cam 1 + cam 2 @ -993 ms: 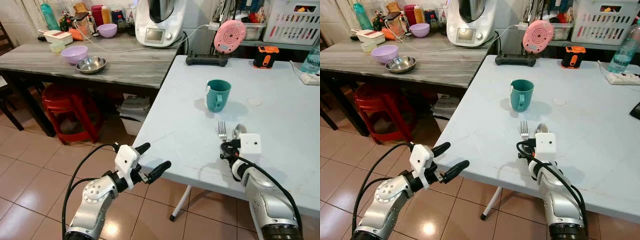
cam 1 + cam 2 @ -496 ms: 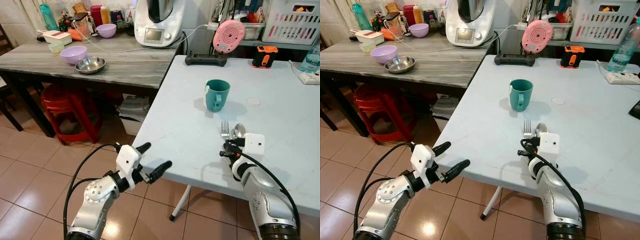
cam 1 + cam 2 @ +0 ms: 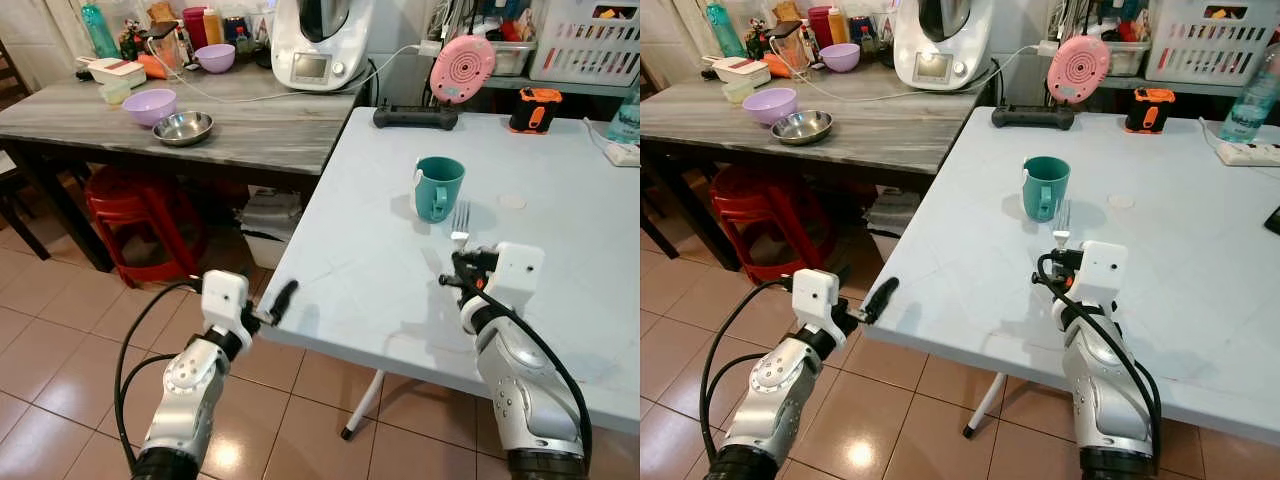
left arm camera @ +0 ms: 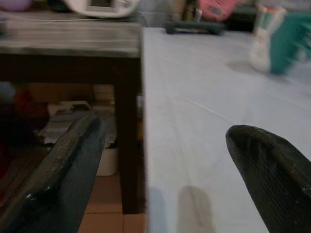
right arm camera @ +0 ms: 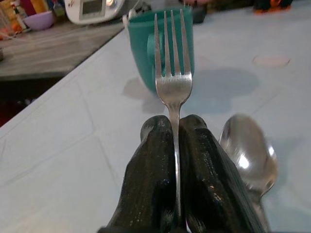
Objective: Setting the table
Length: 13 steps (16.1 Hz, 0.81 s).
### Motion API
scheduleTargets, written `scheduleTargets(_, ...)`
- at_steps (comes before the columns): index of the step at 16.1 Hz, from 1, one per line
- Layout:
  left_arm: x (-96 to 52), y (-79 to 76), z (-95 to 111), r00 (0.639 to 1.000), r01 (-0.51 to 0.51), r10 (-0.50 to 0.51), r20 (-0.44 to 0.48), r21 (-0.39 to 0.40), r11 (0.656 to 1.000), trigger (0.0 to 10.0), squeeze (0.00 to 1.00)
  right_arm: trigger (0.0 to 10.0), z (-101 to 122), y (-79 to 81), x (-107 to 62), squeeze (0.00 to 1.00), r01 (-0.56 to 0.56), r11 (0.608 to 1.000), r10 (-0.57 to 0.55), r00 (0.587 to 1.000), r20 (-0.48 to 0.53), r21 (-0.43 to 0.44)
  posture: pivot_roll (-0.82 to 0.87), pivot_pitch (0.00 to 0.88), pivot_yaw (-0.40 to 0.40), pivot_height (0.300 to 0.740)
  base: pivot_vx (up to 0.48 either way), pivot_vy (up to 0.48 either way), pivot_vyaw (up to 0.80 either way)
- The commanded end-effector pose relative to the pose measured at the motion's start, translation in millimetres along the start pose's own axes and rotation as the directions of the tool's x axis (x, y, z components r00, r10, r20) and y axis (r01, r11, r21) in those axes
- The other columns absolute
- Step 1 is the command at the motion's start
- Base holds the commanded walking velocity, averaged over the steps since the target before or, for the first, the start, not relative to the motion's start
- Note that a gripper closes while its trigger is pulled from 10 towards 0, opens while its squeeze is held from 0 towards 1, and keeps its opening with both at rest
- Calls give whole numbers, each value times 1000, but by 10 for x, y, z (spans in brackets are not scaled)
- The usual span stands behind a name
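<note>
My right gripper (image 5: 176, 131) is shut on the handle of a silver fork (image 5: 173, 77), which it holds tines up above the white table (image 3: 560, 230). Just beyond the fork stands a teal mug (image 3: 438, 187) with its handle toward me. A spoon (image 5: 248, 150) shows beside the right fingers, lower than the fork; its handle is hidden behind them. My left gripper (image 4: 160, 170) is open and holds nothing. It hovers at the table's near left edge (image 3: 275, 305), pointing along the tabletop.
A grey wooden side table (image 3: 260, 130) on the left carries a purple bowl (image 3: 149, 105), a steel bowl (image 3: 183, 128) and a white kitchen machine (image 3: 320, 45). Red stools (image 3: 135, 205) stand under it. A pink round device (image 3: 462, 68) and an orange tool (image 3: 533, 110) sit at the white table's far side.
The right gripper has lifted the fork off the table. The left arm has moved left and turned toward the table's edge.
</note>
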<state>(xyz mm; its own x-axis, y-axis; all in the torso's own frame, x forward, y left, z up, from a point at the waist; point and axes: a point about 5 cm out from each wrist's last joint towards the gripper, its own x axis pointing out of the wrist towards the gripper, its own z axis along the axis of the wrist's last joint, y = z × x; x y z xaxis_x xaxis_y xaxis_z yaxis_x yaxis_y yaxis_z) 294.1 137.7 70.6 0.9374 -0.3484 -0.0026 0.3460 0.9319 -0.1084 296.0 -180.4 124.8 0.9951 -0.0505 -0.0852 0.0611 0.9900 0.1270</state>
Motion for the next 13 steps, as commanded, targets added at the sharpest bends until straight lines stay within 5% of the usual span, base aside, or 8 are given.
scheduleTargets(1, 4, 69, 1, 999, -47, 47, -4, -17, 999, 10000, 0, 10000, 97, 40, -5, 0, -2, 1000, 3, 999, 54, -17, -128, 0, 77, 740, 0, 0, 0)
scheduleTargets(7, 71, 32, 1, 998, -68, 69, 8, -50, 996, 10000, 0, 10000, 39, 47, -43, 0, 22, 1000, -21, 998, 53, -18, -136, 0, 77, 740, 0, 0, -454)
scheduleTargets(13, 73, 13, -20, 998, -64, 65, 6, -60, 996, 10000, 0, 10000, 33, 63, -49, 0, 18, 1000, -17, 998, 60, -14, -137, 0, 77, 740, 0, 316, -459)
